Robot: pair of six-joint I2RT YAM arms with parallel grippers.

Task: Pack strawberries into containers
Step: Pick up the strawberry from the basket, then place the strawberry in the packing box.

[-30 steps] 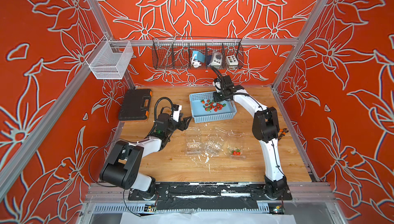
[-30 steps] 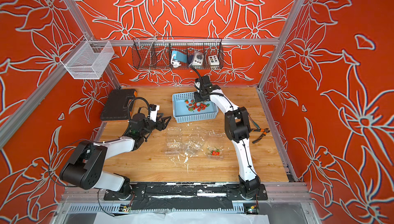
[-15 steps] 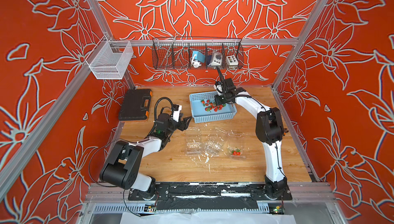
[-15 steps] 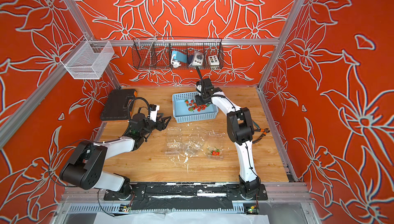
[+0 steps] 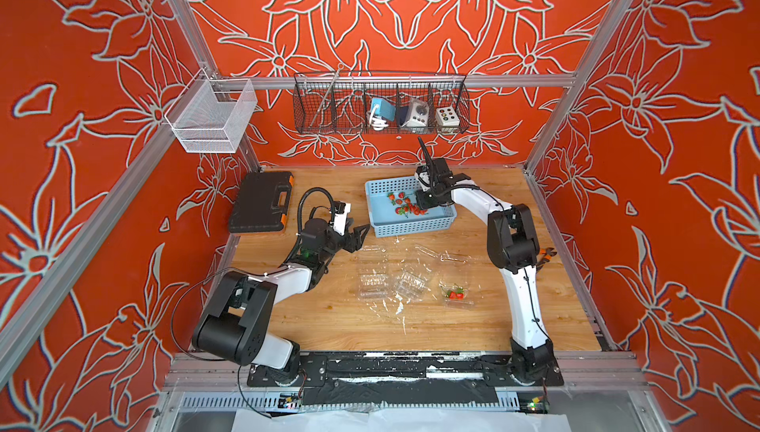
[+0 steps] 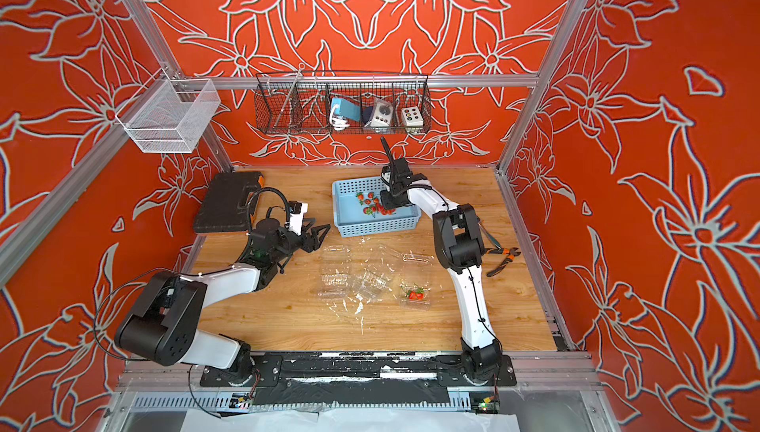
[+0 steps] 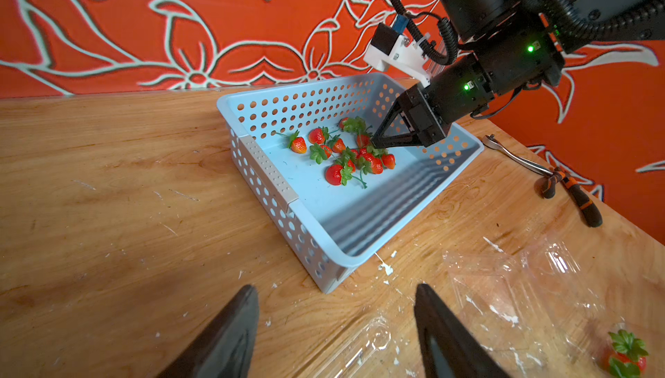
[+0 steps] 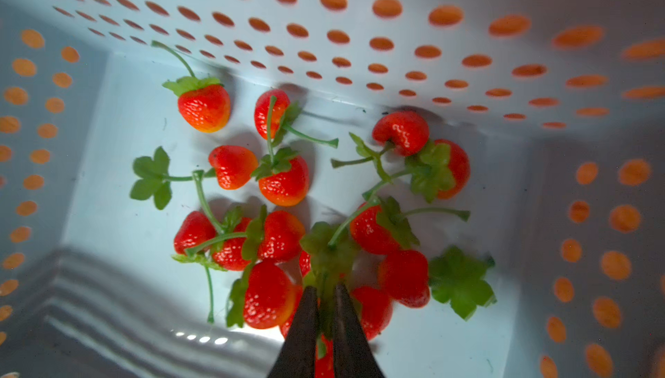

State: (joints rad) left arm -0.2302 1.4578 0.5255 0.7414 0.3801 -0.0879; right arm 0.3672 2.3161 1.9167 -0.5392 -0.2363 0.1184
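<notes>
A light-blue basket (image 5: 411, 226) sits near the table's (image 5: 329, 327) far edge, with strawberries (image 5: 405, 209) scattered inside and the right gripper (image 5: 422, 204) dipped among them. Three clear containers (image 5: 372, 286) lie mid-table (the one nearest the right edge holds berries). The left gripper (image 5: 357, 235), fingers spread, hovers just beside the basket's near left corner.

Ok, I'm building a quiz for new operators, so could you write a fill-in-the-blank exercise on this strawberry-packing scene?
1. The loose strawberries lie in a perforated basket coloured light ____.
2. The ____ gripper pokes its fingers among those berries.
3. Of the three clear containers, only ____ holds strawberries.
4. The black tool case has ____ latches.
Missing words: blue; right; one; orange.
</notes>
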